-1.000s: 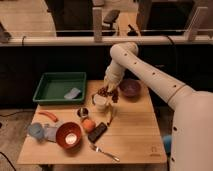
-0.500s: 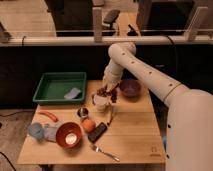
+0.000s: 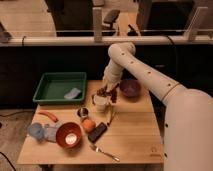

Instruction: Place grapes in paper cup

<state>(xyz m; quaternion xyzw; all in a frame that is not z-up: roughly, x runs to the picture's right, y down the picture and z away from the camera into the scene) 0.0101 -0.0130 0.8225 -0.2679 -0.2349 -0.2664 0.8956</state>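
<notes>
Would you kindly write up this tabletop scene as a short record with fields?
gripper: shut on the grapes, directly above the paper cup
grapes: held at the cup's mouth, not yet released
paper cup: upright, mid-table, left of the purple bowl
green tray: back left, holding a blue-grey cloth
front items: metal cup, orange fruit, orange bowl, fork

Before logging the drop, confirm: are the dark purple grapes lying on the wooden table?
No, the claw holds the dark purple grapes over the small white paper cup.
</notes>
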